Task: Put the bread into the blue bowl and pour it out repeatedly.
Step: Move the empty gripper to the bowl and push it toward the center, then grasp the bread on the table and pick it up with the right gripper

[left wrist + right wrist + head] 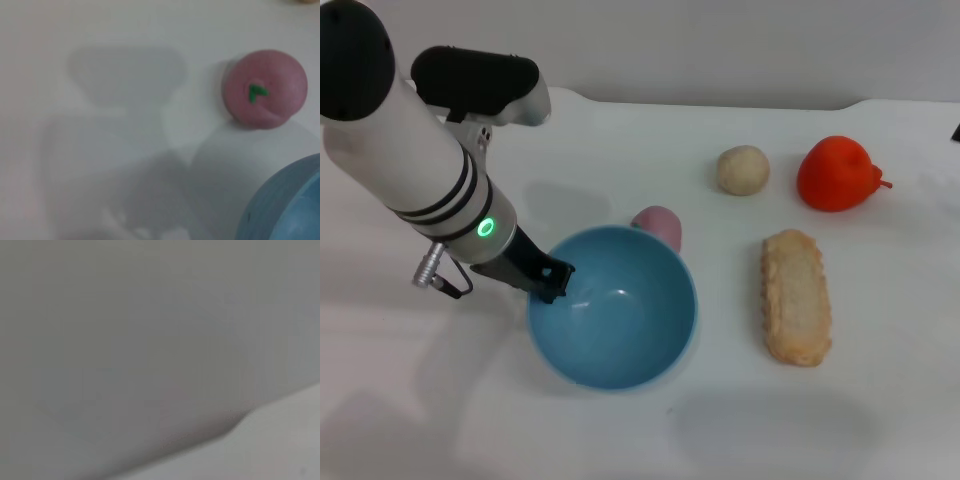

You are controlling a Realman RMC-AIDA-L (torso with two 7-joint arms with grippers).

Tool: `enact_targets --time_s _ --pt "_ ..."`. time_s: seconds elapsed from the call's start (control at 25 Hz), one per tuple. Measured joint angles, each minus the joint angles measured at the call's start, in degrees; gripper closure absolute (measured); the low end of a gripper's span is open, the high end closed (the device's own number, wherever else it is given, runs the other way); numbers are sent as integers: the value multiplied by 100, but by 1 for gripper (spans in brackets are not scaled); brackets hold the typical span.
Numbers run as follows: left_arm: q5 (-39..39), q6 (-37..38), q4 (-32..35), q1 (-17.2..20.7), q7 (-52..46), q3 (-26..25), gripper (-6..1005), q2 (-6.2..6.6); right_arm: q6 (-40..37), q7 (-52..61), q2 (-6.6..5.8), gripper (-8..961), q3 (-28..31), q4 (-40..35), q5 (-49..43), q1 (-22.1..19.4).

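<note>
The blue bowl (pixel 620 315) stands upright and empty on the white table, left of centre. My left gripper (pixel 554 277) reaches in from the left and is shut on the bowl's left rim. In the left wrist view the pink-purple fruit and a piece of the bowl's outer wall (pixel 285 205) show. The bread (pixel 796 297) lies flat on the table to the right of the bowl, pale crumbly face up, apart from it. My right gripper is out of view; its wrist view shows only a blurred grey surface.
A pink-purple round fruit (pixel 658 225) (pixel 265 89) sits right behind the bowl's far rim. A beige ball (pixel 742 169) and a red fruit (pixel 835 173) rest at the back right. The table's far edge runs along the back.
</note>
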Motion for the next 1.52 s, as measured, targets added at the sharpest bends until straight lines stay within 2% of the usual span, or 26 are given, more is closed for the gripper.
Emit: enact_targets --time_s 0.12,0.28,0.4,0.48,0.6,0.8,0.88,1.04,1.52 --pt "-1 28 38 19 5 -32 999 3 -422 751 16 413 -1238 -601 -5 211" --pt "-3 40 49 31 7 -35 999 4 -925 1925 98 414 -3226 -1387 -28 393" --pt "-3 88 56 29 8 -36 999 2 -1325 2571 277 414 -4576 -1977 -25 426" --pt "-3 101 59 17 8 -35 1000 -1 -1562 2742 428 415 -5108 -2287 -25 424" --pt "-3 120 88 6 8 -31 1000 -8 -1735 2790 637 415 -5453 -2487 -14 414" --pt "-4 180 135 19 8 -19 1000 -15 -1750 2758 1027 416 -5636 -2563 6 461" --pt "-8 231 192 38 8 4 1000 -20 -1713 2752 1108 417 -5833 -2548 11 478" --pt "-68 258 262 52 8 17 1000 -22 -1536 2755 1150 417 -6167 -2308 176 495" --pt "-145 258 267 39 -2 18 999 -23 -583 2737 1192 420 -6383 -1372 320 549"
